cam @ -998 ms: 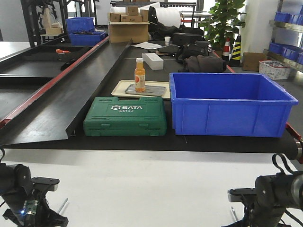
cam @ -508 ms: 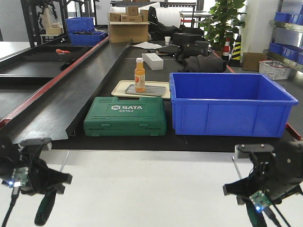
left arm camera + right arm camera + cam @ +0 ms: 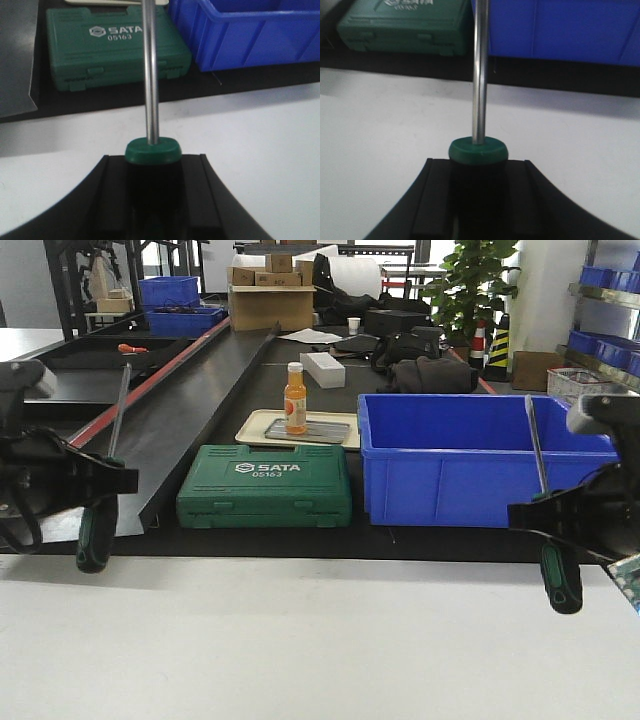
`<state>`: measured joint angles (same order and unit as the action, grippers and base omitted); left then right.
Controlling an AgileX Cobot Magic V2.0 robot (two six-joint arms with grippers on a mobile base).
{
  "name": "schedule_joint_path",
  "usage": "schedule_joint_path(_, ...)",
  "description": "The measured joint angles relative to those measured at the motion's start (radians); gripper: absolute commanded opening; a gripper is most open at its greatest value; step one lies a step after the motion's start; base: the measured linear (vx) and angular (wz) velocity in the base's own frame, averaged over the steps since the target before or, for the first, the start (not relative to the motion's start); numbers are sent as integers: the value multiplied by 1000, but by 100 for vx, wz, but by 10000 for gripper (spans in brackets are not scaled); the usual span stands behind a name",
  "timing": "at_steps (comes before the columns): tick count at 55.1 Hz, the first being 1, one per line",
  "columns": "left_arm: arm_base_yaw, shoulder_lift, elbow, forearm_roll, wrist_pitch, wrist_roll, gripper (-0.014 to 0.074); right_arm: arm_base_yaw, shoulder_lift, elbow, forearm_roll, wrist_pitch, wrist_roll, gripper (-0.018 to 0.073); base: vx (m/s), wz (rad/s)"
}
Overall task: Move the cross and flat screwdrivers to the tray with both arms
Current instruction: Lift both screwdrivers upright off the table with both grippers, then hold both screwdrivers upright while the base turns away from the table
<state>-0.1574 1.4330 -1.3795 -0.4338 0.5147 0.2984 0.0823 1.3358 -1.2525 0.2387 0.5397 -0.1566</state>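
Note:
Two screwdrivers with black-and-green handles are held in the air, shafts up and handles hanging. My left gripper [image 3: 103, 483] is shut on the left screwdriver [image 3: 98, 532], above the white table's left edge. My right gripper [image 3: 548, 508] is shut on the right screwdriver [image 3: 561, 578], in front of the blue bin. In the left wrist view the gripper [image 3: 152, 172] clamps the handle below its green collar, and the shaft [image 3: 151, 85] runs forward. The right wrist view shows the same: gripper [image 3: 479, 172], shaft [image 3: 480, 75]. The grey tray [image 3: 318, 430] lies far back on a beige tray.
A green SATA tool case [image 3: 265, 485] and a deep blue bin [image 3: 485, 465] stand between the grippers and the beige tray [image 3: 252, 426]. An orange bottle [image 3: 295, 398] stands at the grey tray's left end. A black sloped conveyor [image 3: 170, 430] runs along the left.
Both grippers have risen from low over the white table, carrying the screwdrivers up with them. They now sit higher, at the level of the case and bin.

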Motion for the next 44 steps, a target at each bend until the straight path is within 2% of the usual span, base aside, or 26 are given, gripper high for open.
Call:
schedule_joint_path(10,1,-57,0,3,-5,-1,1,0,-21,-53,170,4,-165,-8,0,0)
schedule_joint_path(18,1,-60,0,3,5,-1,1,0,-21,-75,251,7,-264,-8,0,0)
schedule_joint_path(44,1,-60,3,4,28,-1,1,0,-21,-76,269,22,-292,-8,0,0)
